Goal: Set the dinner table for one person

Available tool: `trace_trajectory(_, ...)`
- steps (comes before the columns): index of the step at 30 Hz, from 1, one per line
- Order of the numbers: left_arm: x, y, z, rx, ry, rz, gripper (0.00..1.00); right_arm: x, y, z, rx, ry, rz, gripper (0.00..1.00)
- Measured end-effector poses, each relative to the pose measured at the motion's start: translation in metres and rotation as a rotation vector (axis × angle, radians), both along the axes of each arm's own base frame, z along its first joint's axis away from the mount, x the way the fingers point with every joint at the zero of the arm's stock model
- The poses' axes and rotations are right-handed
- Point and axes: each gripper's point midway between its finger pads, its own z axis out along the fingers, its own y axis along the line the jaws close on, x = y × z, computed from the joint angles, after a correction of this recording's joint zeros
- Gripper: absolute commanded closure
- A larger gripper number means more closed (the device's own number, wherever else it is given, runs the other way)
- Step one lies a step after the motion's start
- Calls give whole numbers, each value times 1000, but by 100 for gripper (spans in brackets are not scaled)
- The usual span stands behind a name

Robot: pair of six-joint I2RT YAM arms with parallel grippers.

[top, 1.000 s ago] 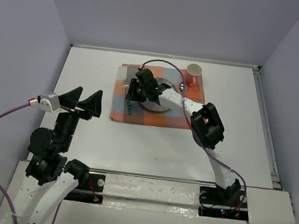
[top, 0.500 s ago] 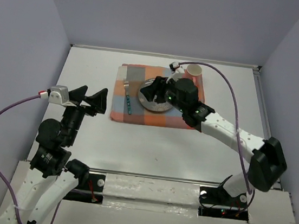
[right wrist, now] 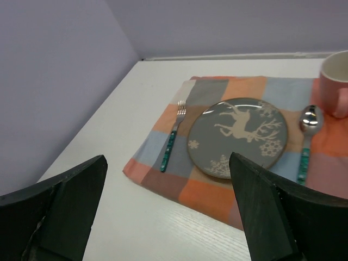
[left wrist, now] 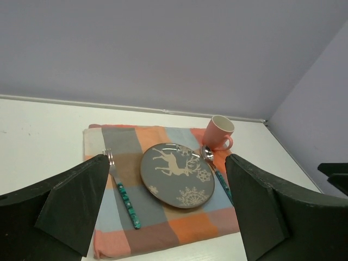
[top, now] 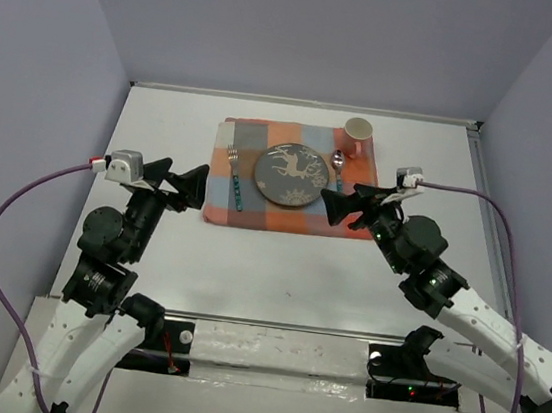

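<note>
both arms are at the near edge of the white worktop (top: pixel 279 267), which runs from their bases back to the far wall. left gripper (top: pixel 173 183) hangs just off the left side of the cloth, jaws wide apart, nothing in them. right gripper (top: pixel 347 203) is by the cloth's right edge, also spread wide and empty. further back the checked cloth (top: pixel 255 214) has a grey reindeer plate (top: pixel 290 175) in the middle, fork (top: pixel 234 176) to its left, spoon (top: pixel 339 169) to its right, and a pink mug (top: pixel 356 134) at the far right corner.
</note>
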Motion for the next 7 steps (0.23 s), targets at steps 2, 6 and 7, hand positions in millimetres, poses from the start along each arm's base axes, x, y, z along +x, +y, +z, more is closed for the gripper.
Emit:
trace_trajectory(2, 0, -1, 0, 1, 1, -7, 1, -6, -18, 2, 7, -19, -44, 0)
trace_trajectory(6, 0, -2, 1, 0, -6, -15, 1, -20, -46, 9, 40, -68, -100, 0)
trace_trajectory(7, 0, -3, 2, 1, -7, -17, 1, -22, -50, 9, 43, -71, -108, 0)
